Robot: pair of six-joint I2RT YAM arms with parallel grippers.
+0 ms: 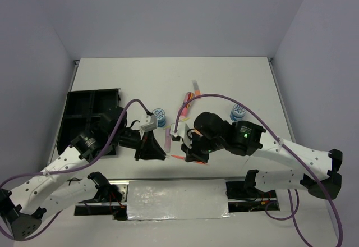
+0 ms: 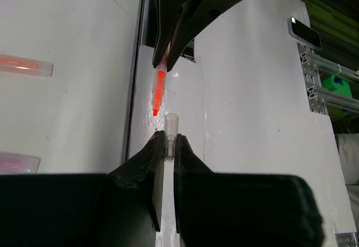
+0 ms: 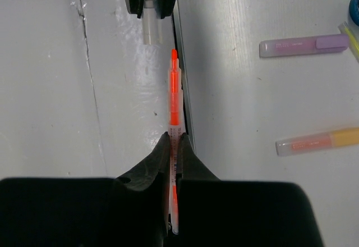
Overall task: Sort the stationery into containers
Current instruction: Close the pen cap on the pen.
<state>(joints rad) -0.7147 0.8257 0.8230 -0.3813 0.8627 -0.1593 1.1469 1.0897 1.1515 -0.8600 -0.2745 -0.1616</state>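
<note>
My right gripper (image 3: 178,143) is shut on a thin orange pen (image 3: 174,95), whose bare tip points away from it. Facing it, my left gripper (image 2: 169,143) is shut on a small clear pen cap (image 2: 170,126). The pen tip (image 2: 156,109) sits just short of the cap's mouth, slightly to one side. In the top view both grippers meet near the table's front edge, the left gripper (image 1: 162,156) and the right gripper (image 1: 190,157) tip to tip. The black organiser tray (image 1: 73,98) lies at the left, partly under my left arm.
Two blue-white rolls (image 1: 159,117) (image 1: 238,112) stand mid-table. A lilac stick (image 1: 168,139), a pink-orange highlighter (image 1: 185,105) and a light-blue stick (image 1: 195,84) lie between them. The table's front edge and a shiny white panel (image 1: 176,199) run just below the grippers.
</note>
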